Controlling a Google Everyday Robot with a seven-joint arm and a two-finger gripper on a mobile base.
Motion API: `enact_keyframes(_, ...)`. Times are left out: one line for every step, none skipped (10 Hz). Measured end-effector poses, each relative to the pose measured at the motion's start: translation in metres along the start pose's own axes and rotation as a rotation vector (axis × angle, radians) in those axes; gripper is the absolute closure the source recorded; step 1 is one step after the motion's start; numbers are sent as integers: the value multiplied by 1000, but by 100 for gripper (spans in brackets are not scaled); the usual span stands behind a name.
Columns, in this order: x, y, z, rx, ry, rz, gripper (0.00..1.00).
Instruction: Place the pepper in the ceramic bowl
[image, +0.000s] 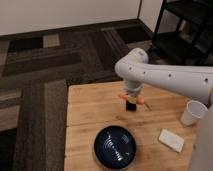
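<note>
The pincer (131, 99) hangs from the white arm (165, 80) above the middle of the bench (90, 105). It is closed across the middle of the pepper (142, 101), whose orange ends stick out to either side. The pepper therefore sits crosswise in the grip, over the black block (131, 107) and a little beyond the far rim of the bowl (102, 137).

The pepper is probably very light, with smooth, waxy skin and a hollow, slightly yielding body. A hard squeeze could bruise or split it, and a loose one could let the tapered shape slide out. Holding it at the thicker middle, as here, looks like the safest grip, because neither end can tip it. The bowl looks heavy, hard and glossy. It should stay put, but the pepper could roll once it is inside.

By count, the bench holds:
- one pepper
- one dark blue bowl
- one black block
- one white paper cup (193, 112) near the right edge
- one flat white pad (171, 140) lying between the cup and the bowl

There is one arm with one pincer.
</note>
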Motion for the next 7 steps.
enact_keyframes(-25,23,-8,-18,-61,-76,100)
enact_keyframes(-40,38,-13,-32,-98,-121,100)
enact_keyframes(-42,39,-13,-33,-102,-127,100)
enact_keyframes(-42,40,-13,-33,-103,-128,100)
enact_keyframes(-42,40,-13,-33,-102,-128,100)
enact_keyframes(-42,40,-14,-33,-103,-128,100)
enact_keyframes(-42,40,-14,-33,-102,-128,100)
